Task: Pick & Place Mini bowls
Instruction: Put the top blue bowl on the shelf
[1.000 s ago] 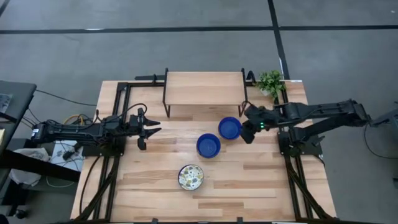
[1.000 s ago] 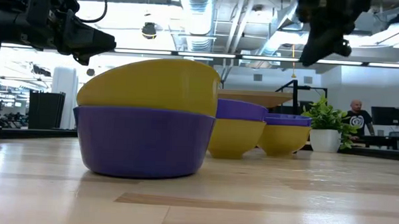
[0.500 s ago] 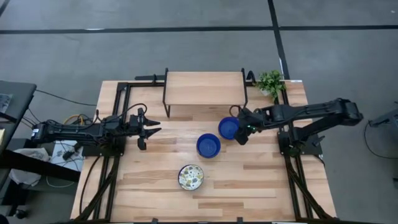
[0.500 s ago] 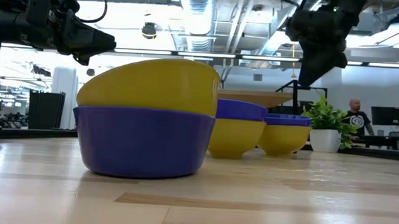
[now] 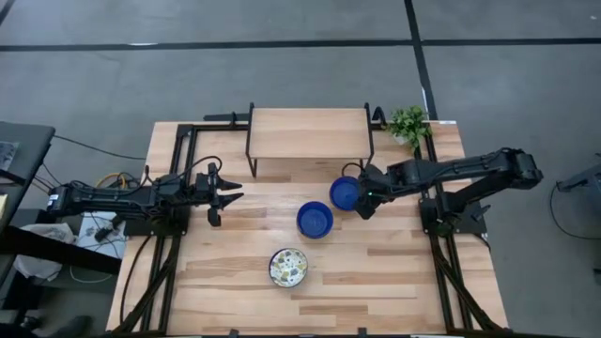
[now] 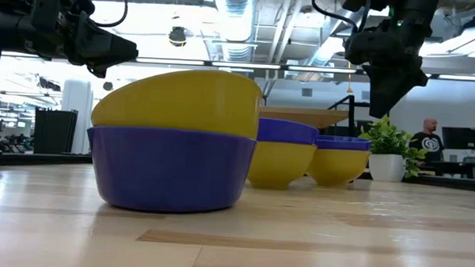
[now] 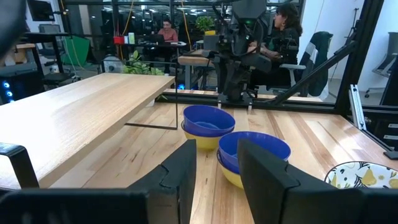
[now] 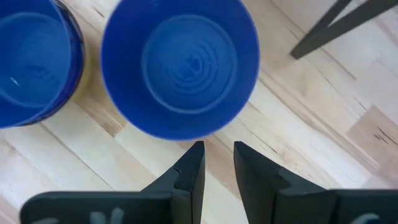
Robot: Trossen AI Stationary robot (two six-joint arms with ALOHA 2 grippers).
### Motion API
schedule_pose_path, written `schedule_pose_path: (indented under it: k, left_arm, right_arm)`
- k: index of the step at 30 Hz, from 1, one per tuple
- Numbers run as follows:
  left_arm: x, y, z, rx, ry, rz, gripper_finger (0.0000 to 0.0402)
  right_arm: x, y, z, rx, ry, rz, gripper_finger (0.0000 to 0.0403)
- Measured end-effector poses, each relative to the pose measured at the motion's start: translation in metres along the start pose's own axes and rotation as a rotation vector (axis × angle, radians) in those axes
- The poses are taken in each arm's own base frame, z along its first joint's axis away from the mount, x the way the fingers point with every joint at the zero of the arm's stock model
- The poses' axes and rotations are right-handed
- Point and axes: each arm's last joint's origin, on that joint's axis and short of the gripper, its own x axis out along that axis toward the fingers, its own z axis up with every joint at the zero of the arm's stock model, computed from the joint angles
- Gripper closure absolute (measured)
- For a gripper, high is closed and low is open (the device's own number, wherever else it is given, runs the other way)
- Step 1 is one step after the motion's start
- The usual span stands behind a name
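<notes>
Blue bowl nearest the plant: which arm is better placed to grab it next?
Right. Its tool hangs just beside that blue bowl, fingers narrowly parted at the rim. The left tool waits open across the table, with another blue bowl nearer it.

3 blue bowls (image 5: 315,219), 3 yellow bowls (image 5: 287,268)

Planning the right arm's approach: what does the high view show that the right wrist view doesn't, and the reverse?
Only the high view shows the patterned bowl, the left gripper waiting at the table's left, the raised shelf and the plant. Only the right wrist view shows the right gripper open slightly, just off the nearer blue bowl's rim. Both show two blue bowls, the second close beside the first.
</notes>
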Motion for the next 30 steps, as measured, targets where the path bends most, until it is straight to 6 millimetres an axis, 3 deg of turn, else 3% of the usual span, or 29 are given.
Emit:
schedule_pose_path:
  k: [19,30]
  left_arm:
    - [0.0,0.0,0.001,-0.001,-0.008,0.0,0.0286]
    - [0.0,0.0,0.001,-0.001,-0.008,0.0,0.0286]
  right_arm:
    - [0.003,-0.012,0.011,0.063,0.001,-0.014,0.0319]
    - [0.003,-0.01,0.014,0.045,-0.026,0.008,0.0197]
